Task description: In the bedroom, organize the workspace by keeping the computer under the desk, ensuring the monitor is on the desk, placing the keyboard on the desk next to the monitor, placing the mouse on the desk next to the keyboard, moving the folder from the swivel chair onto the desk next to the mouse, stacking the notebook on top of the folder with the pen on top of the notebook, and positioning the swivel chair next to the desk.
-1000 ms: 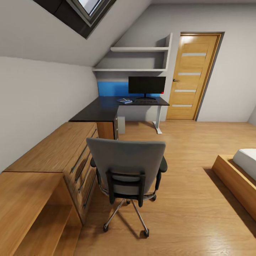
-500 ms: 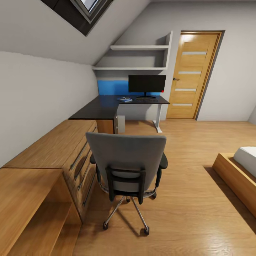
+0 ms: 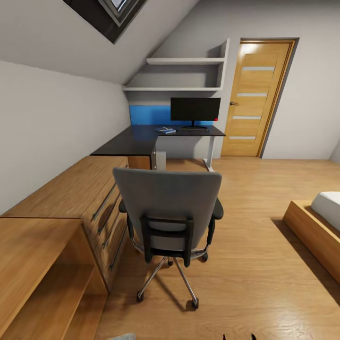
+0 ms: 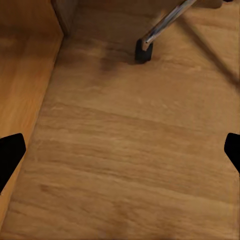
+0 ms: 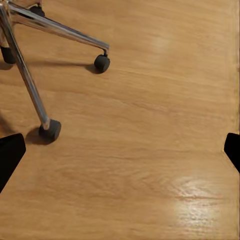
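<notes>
The grey swivel chair (image 3: 167,208) stands on the wood floor in front of me, its back turned to me and hiding its seat. Beyond it is the black L-shaped desk (image 3: 134,144) with the monitor (image 3: 195,109) and the keyboard (image 3: 192,131) on it. A flat blue thing (image 3: 165,131) lies left of the keyboard, too far off to name. A light grey box (image 3: 161,159), likely the computer, shows under the desk. My left gripper (image 4: 120,152) and right gripper (image 5: 120,150) hang open and empty over the floor near the chair's casters (image 5: 50,130).
A low light-wood cabinet with drawers (image 3: 80,198) runs along the left wall right beside the chair. A bed frame (image 3: 314,226) sits at the right. A closed wooden door (image 3: 255,97) is right of the desk, and a sloped ceiling hangs over the left side.
The whole picture has shifted with the camera: chair and desk sit a little higher and the chair looks slightly larger. Dark fingertips now show at the bottom edge. Nothing in the room has moved.
</notes>
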Available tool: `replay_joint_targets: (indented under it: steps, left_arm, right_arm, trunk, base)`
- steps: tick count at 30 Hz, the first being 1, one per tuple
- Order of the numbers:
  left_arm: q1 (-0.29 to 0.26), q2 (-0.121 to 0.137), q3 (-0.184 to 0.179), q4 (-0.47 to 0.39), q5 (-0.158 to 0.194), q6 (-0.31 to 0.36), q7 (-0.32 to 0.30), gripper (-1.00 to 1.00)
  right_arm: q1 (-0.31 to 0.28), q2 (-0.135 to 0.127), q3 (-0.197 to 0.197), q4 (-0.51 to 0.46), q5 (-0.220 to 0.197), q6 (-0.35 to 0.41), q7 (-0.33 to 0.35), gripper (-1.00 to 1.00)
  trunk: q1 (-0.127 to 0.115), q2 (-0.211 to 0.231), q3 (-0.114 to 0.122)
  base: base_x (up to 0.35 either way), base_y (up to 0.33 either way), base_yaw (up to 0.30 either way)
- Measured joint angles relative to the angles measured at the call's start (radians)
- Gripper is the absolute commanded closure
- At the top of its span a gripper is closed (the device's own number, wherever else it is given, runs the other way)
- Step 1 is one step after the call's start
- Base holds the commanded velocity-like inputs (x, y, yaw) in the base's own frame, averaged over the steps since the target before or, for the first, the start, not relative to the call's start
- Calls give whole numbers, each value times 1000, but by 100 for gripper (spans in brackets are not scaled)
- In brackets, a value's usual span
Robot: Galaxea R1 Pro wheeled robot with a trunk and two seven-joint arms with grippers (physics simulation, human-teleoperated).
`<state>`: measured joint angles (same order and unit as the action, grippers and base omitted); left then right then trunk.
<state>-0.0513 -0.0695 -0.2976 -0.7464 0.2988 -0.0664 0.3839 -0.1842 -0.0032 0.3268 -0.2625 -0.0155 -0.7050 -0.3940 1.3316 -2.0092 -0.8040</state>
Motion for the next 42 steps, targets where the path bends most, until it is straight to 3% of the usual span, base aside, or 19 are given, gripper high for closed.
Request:
replay_joint_targets:
  steps: [1,2,3,4,5,7,10,11,15,22,26,28,30,42]
  left_arm:
    - [-42,-1,25,-22,3,67,-2,-100]
    - [-63,-1,32,-27,5,90,-2,-100]
    - [-144,-3,51,9,9,229,-5,-100]
    - [-261,-6,53,27,6,272,-5,-100]
    - [-289,-8,55,40,5,290,-5,-100]
    - [-353,-15,57,96,6,341,-8,-100]
    - [-440,-24,59,159,21,378,-11,-100]
    - [-469,-27,60,174,33,395,-12,-100]
    - [-541,-30,60,196,83,470,-15,-100]
    - [-565,-30,62,225,105,478,-18,-100]
    - [-567,-31,59,275,103,381,-21,-100]
    - [-567,-30,60,310,107,275,-20,-100]
    - [-567,-22,61,343,110,216,-19,-100]
    - [-568,-26,58,385,110,207,-18,-100]
  right_arm:
    - [-18,0,1,-60,0,81,-21,-100]
    - [-27,-1,0,-81,-1,108,-27,-100]
    - [-67,0,-5,-161,-6,241,-39,-100]
    - [-145,1,-10,-177,-8,286,-40,-100]
    - [-142,1,-14,-182,-15,306,-40,-100]
    - [-204,0,-31,-191,-56,381,-33,-100]
    - [-277,-1,-47,-194,-147,462,-6,-100]
    - [-303,-1,-49,-195,-179,497,3,-100]
    - [-379,-10,-55,-195,-236,606,16,-100]
    - [-415,-14,-61,-171,-271,619,38,-100]
    - [-417,-12,-62,-125,-294,578,38,-100]
    - [-418,-10,-61,-107,-328,562,40,-100]
    - [-418,-8,-59,-114,-348,553,40,-100]
    - [-417,-8,-59,-110,-350,524,40,-100]
  trunk:
    - [4,-7,-3]
    - [8,-14,-6]
    - [12,-21,-10]
    - [15,-28,-12]
    - [19,-35,-16]
    - [27,-49,-22]
    - [38,-70,-31]
    - [42,-77,-34]
    - [57,-105,-47]
    - [84,-154,-69]
    - [100,-182,-82]
    - [107,-196,-88]
    - [115,-210,-94]
    - [161,-294,-132]
  base:
    - [0,0,0]
    - [0,0,0]
    - [0,0,0]
    - [0,0,0]
    - [0,0,0]
    - [0,0,0]
    - [0,0,0]
    - [0,0,0]
    - [0,0,0]
    - [0,0,0]
    - [0,0,0]
    - [0,0,0]
    - [0,0,0]
    - [0,0,0]
